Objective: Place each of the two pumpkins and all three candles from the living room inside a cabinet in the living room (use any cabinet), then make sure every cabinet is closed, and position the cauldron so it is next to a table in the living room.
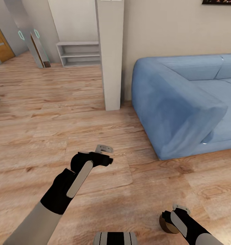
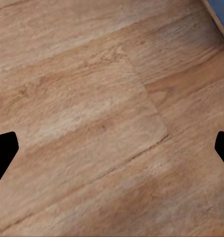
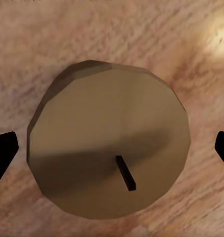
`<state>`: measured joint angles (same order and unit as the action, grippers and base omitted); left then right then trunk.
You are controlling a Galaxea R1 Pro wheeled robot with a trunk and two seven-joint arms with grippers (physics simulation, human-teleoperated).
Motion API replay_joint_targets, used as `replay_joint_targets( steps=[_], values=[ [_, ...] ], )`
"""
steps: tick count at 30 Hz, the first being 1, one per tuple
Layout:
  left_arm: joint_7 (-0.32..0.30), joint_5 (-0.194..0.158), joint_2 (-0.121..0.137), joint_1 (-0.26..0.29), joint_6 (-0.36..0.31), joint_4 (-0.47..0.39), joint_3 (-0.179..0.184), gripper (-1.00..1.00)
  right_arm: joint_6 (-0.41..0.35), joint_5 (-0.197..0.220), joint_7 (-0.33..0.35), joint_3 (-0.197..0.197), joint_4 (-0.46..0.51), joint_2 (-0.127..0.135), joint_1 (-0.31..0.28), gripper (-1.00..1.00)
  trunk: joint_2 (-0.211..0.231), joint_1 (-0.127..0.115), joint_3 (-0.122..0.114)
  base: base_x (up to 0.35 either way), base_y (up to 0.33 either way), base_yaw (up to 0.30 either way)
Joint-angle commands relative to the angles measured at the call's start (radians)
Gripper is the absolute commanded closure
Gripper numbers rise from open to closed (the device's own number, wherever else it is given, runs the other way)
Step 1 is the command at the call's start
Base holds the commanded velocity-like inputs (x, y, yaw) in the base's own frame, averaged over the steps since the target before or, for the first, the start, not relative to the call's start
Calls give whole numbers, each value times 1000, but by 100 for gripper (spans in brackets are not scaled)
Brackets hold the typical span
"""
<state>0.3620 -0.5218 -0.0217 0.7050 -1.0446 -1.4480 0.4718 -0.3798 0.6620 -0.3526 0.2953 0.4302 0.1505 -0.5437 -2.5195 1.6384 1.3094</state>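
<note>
One tan candle [image 3: 109, 148] with a short black wick shows end-on in the right wrist view. It sits between the two black fingertips [image 3: 3, 148], which stand clear of its sides. In the head view the candle [image 1: 165, 223] is a brown disc at the tip of my right gripper [image 1: 172, 217], low over the plank floor at the bottom right. That gripper is open. My left gripper [image 1: 109, 154] hangs open over bare floor near the middle, and its wrist view shows wood planks between the fingertips [image 2: 4, 150]. The pumpkins, cabinet, cauldron and table are out of view.
A blue sofa [image 1: 183, 102] takes up the right side, with its armrest toward me. A white pillar [image 1: 110, 54] stands against the wall beside it. Behind it on the left are a low white shelf unit [image 1: 80, 53] and an orange door [image 1: 0, 44]. Open plank floor [image 1: 44, 129] stretches left.
</note>
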Motion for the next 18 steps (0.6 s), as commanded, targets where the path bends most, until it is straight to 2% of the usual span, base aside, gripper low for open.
replay_joint_targets(
  steps=[1, 4, 7, 12, 18],
  values=[
    [10, -12, 12, -12, -3, -30, 0, -100, -4, 9, -8, 8, 2, 1, 0, -100, 0, 0, 1, 0, 0, 0],
    [8, -15, 30, -27, -3, -66, -1, -100, -4, 9, -8, 8, 2, 1, 0, -100, 0, 0, 1, 0, 0, 0],
    [6, -15, 35, -32, -3, -76, -1, -100, -4, 9, -8, 8, 2, 1, 0, -100, 0, 0, 1, 33, 0, 0],
    [4, -15, 39, -34, -3, -82, -1, -100, -4, 9, -8, 8, 2, 1, 0, -100, 0, 0, 1, 179, 0, 0],
    [4, -15, 39, -35, -3, -83, -1, -100, -4, 9, -8, 8, 2, 1, 0, -100, 0, 0, 1, 53, 0, 0]
  ],
)
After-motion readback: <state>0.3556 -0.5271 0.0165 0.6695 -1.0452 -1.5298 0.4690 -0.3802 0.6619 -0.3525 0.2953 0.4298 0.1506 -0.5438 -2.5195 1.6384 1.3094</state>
